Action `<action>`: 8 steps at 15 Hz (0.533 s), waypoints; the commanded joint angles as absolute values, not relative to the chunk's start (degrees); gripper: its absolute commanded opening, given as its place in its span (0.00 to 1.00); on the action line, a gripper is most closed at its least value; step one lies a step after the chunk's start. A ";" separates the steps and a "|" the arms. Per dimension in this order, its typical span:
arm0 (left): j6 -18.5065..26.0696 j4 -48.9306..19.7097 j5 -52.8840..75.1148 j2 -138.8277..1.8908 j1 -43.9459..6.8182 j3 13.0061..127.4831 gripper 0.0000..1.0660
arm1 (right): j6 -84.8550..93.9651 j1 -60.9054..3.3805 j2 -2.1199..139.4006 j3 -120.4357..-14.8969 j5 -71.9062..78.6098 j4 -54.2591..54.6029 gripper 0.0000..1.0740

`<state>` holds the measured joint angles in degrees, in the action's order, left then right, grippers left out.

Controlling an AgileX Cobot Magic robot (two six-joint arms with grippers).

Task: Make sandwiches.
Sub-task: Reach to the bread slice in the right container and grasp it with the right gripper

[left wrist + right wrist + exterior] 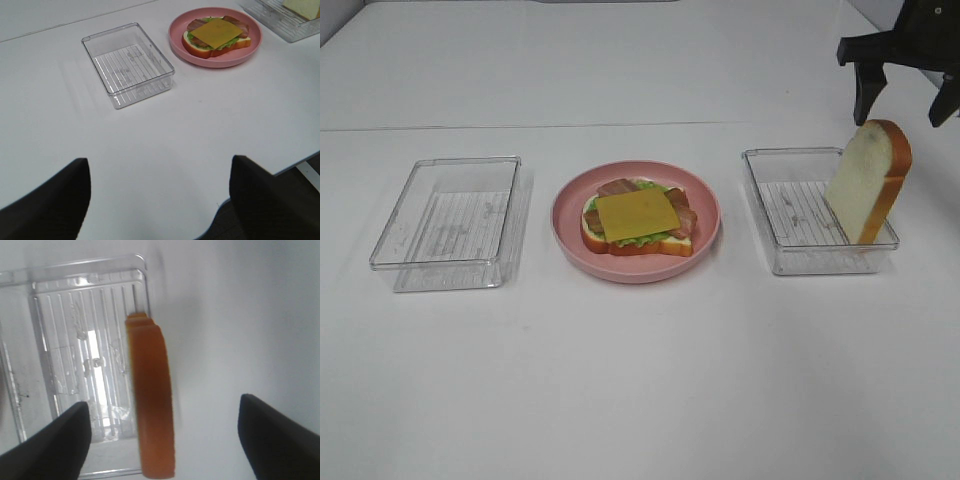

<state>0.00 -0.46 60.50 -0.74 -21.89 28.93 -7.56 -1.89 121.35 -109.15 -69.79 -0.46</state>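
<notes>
An open sandwich [638, 218] lies on the pink plate [708, 205]: a bread slice, green lettuce, brown bacon and a yellow cheese square on top. A second bread slice [870, 180] stands on edge in the right clear tray [788, 215], leaning on its right wall. My right gripper [903, 108] hangs open just above that slice without touching it. From the right wrist, the slice's orange crust [150, 400] runs between the spread fingers [47, 440]. My left gripper [160, 200] is open and empty over bare table, well short of the sandwich [216, 34]; the exterior view does not show it.
An empty clear tray [445, 225] sits left of the plate, also shown by the left wrist [127, 62]. The white table's front edge [300, 160] drops off near the left gripper. A seam crosses the table behind the trays.
</notes>
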 commanded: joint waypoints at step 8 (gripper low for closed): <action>0.00 -0.63 59.93 -0.40 -21.83 28.71 0.69 | -2.23 -0.57 124.85 -106.23 -70.13 3.50 0.50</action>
<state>0.00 -0.46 60.50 -0.74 -21.89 28.93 -2.75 -0.63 124.68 -106.57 -69.90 4.07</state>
